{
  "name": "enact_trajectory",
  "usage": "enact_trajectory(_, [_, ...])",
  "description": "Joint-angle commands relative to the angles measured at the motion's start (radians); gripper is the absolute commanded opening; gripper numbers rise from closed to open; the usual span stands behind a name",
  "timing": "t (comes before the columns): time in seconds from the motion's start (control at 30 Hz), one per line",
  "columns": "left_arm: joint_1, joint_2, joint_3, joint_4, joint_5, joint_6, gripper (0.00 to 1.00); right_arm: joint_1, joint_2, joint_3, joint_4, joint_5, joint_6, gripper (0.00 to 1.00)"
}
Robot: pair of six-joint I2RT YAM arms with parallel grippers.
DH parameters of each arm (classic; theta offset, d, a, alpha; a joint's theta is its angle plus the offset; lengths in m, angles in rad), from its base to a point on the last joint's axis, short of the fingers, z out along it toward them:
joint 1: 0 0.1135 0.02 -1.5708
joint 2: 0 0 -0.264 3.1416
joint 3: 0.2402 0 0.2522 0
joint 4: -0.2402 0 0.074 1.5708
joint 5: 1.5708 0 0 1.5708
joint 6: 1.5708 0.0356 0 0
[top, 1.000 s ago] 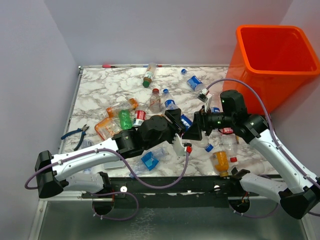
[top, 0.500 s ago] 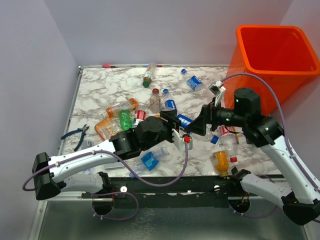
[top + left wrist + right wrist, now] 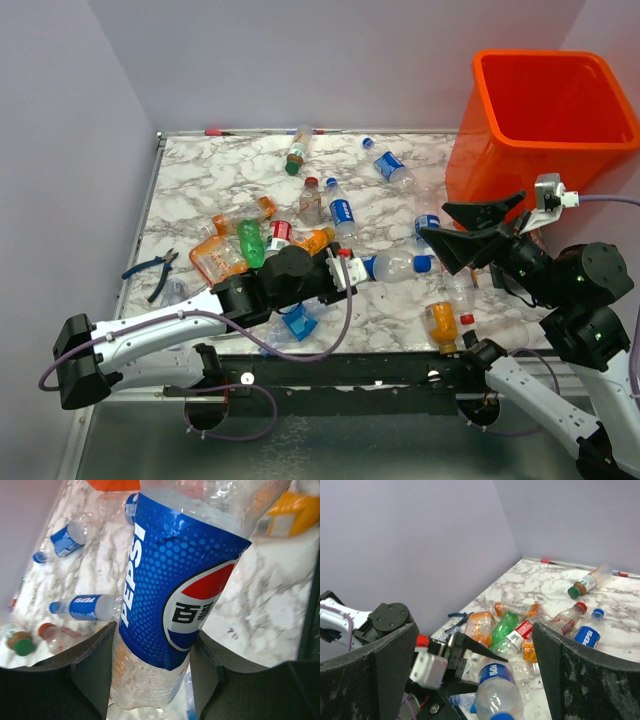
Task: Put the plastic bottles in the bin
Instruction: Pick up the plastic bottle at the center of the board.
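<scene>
Where the left claw (image 3: pixel 155 630) clamps, the Pepsi bottle (image 3: pixel 175 580) sits between.

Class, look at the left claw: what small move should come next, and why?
Probably lift the clear blue-labelled plastic bottle slightly and swing it right toward the large orange plastic bin: the left claw grips it, and the right claw stands open, empty.

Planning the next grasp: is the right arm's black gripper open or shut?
Open: the right gripper shows fingers wide apart, nothing between them.
</scene>
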State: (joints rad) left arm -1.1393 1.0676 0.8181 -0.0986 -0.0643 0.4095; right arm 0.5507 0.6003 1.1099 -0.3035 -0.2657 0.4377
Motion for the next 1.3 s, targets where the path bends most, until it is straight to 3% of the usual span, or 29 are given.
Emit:
enact_trajectory(0.0, [0.054,-0.064,-0.027,0.214,0.181,-0.493,0.03,0.008,-0.022,-0.048,0.078,0.062,0.007,1.00])
enact_trajectory(0.1, [0.102,-0.063,-0.076,0.369,0.302,-0.708,0.00,0.007,-0.002,-0.054,0.090,0.023,0.017,1.00])
enact_trajectory(0.17, [0.116,-0.050,-0.083,0.423,0.334,-0.770,0.00,0.007,0.011,-0.051,0.103,0.020,0.025,1.00])
enact_trajectory(0.53, [0.127,-0.017,-0.024,0.353,0.356,-0.752,0.00,0.007,0.115,-0.041,0.190,0.003,0.054,0.97])
enact_trajectory(0.73, [0.127,-0.021,-0.028,0.347,0.344,-0.745,0.00,0.007,0.192,-0.016,0.197,-0.078,0.067,0.78])
enact_trajectory(0.87, [0.126,-0.023,-0.026,0.346,0.326,-0.741,0.00,0.007,0.220,-0.005,0.182,-0.104,0.077,0.50])
enact_trajectory(0.9, [0.126,-0.023,-0.025,0.343,0.315,-0.741,0.05,0.008,0.221,-0.005,0.182,-0.105,0.079,0.43])
enact_trajectory(0.97, [0.126,-0.025,-0.024,0.337,0.287,-0.741,0.27,0.007,0.222,-0.001,0.175,-0.107,0.075,0.29])
enact_trajectory(1.03, [0.126,-0.034,-0.031,0.333,0.249,-0.734,0.64,0.007,0.219,0.013,0.160,-0.096,0.066,0.10])
enact_trajectory(1.1, [0.126,-0.055,-0.046,0.332,0.190,-0.727,0.95,0.008,0.223,0.051,0.116,-0.068,0.042,0.00])
enact_trajectory(1.27, [0.126,-0.166,-0.080,0.292,0.004,-0.623,0.99,0.008,0.260,0.255,-0.075,0.126,-0.103,0.00])
